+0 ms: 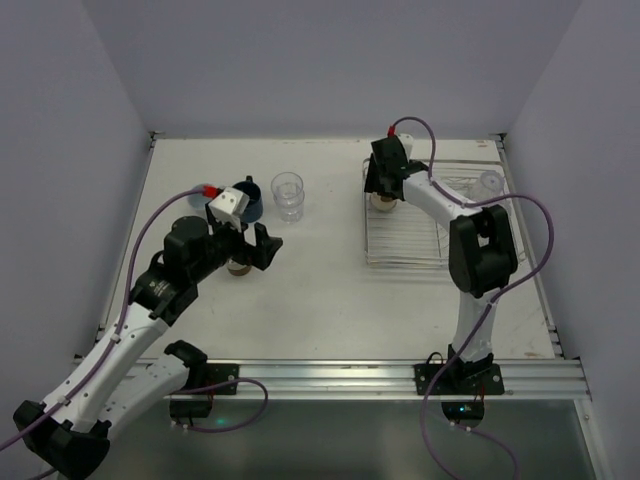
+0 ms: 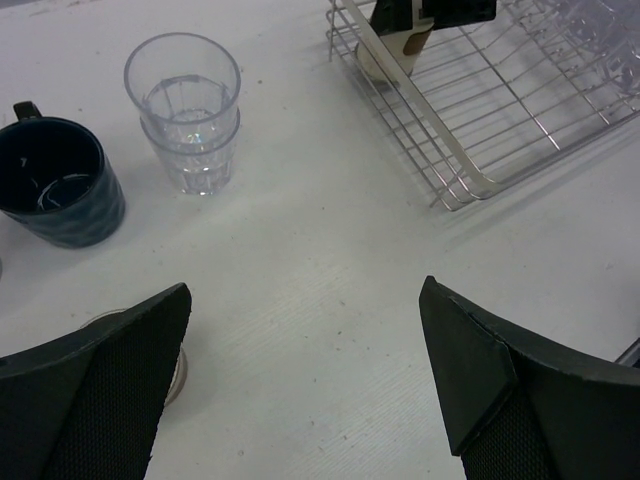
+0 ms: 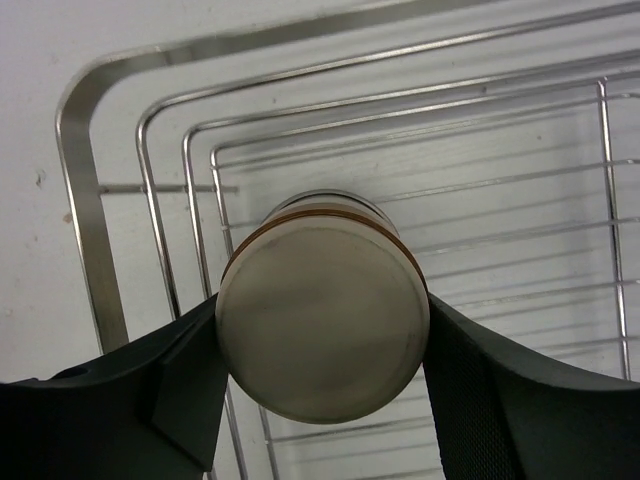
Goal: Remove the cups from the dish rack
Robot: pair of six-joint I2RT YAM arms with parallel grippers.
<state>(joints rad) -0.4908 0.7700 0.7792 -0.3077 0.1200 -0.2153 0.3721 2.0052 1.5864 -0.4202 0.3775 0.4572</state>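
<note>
my right fingers (image 3: 490, 400) pinching cup (image 3: 322, 310) across sides in rack (image 3: 85, 200) corner, so it lifts straight out i guess. left fingers (image 2: 110, 390) spread, empty, over counter (image 2: 320, 270) near mug (image 2: 55, 185).

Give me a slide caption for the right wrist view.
Right gripper clasping a cream cup in the dish rack corner.

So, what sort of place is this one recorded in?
Likely a robot test cell, not a kitchen: a white table boxed in by plain walls, two arms bolted to a metal rail, and only a dish rack and a few cups as props.
</note>
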